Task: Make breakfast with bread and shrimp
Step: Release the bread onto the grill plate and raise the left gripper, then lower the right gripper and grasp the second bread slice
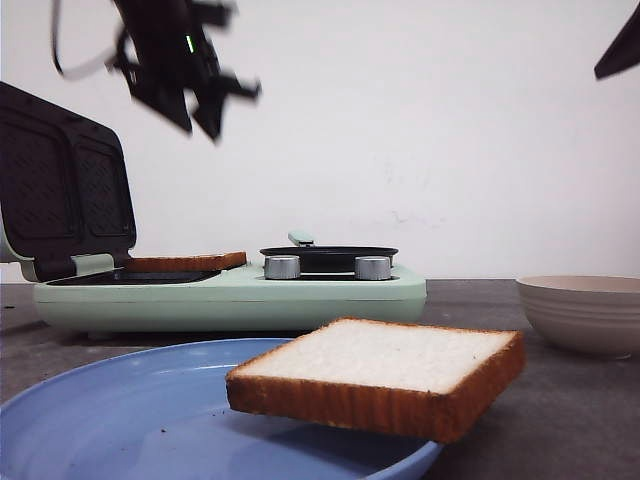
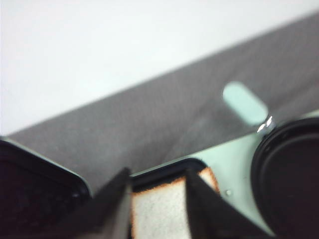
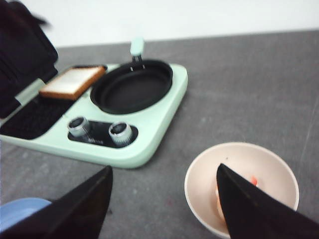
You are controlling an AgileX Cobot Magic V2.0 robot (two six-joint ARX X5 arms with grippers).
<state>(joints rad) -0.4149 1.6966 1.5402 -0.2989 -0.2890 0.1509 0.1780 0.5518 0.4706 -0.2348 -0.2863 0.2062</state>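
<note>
One bread slice (image 1: 380,375) lies on the blue plate (image 1: 120,420) at the front. A second bread slice (image 1: 185,262) (image 3: 72,82) rests on the open sandwich maker's black grill plate. My left gripper (image 1: 200,115) (image 2: 157,174) hangs open high above that slice, holding nothing; the bread (image 2: 159,211) shows between its fingers far below. A bit of orange shrimp (image 3: 254,180) peeks out inside the cream bowl (image 3: 239,159), partly hidden behind one finger. My right gripper (image 3: 163,168) is wide open above the table beside the bowl and shows only as a dark tip at the front view's top right corner.
The mint-green sandwich maker (image 1: 230,298) stands at the back left with its lid (image 1: 60,190) raised. It carries a round black pan (image 3: 132,89) and two metal knobs (image 3: 99,129). The cream bowl (image 1: 585,310) sits at the right.
</note>
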